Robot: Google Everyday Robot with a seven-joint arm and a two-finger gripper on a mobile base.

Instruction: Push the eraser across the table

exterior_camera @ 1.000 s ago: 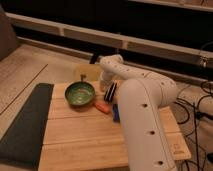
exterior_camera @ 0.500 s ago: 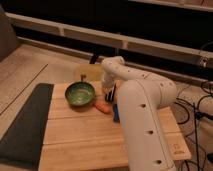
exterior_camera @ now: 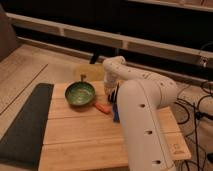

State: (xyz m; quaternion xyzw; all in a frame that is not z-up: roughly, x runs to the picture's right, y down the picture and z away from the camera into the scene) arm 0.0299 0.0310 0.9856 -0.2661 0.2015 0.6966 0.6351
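My white arm reaches from the lower right over the light wooden table (exterior_camera: 75,135). Its gripper (exterior_camera: 111,94) hangs low over the tabletop, just right of a green bowl (exterior_camera: 80,94). A small dark shape (exterior_camera: 115,95) sits right at the gripper's tip; I cannot tell whether it is the eraser or part of the gripper. No other black striped block shows. A small orange piece (exterior_camera: 102,107) lies just in front of the gripper. A flat blue block (exterior_camera: 116,113) lies beside it, partly hidden by my arm.
A dark grey mat (exterior_camera: 25,125) runs along the table's left edge. A round tan object (exterior_camera: 91,73) sits at the far edge behind the bowl. Cables and dark gear lie on the floor at the right (exterior_camera: 197,102). My arm hides the table's right side.
The gripper has shifted slightly to the right near the bowl. The bowl, the orange piece and the blue block have not moved.
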